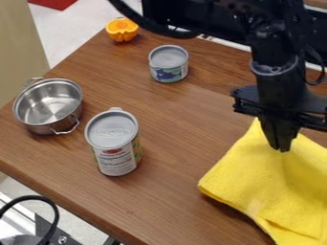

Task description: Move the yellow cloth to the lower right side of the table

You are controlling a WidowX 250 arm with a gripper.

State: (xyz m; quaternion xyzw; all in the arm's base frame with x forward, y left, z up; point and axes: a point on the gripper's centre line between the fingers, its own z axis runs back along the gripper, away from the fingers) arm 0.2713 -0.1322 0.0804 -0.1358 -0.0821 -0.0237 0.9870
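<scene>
- At the worktop [172, 196]'s near right lies the yellow cloth [271, 184], placement seemingly almost done.
- Over it, the gripper [281, 147] has its fingers together; any pinch of fabric is unclear.
- Withdrawal probably remains.

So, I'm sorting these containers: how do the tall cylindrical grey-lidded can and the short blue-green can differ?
The tall cylindrical grey-lidded can is clearly taller than the short blue-green can. The tall can's label shows white with a red patch, while the short can's shows blue and green. Both stand upright with round grey tops.
</scene>
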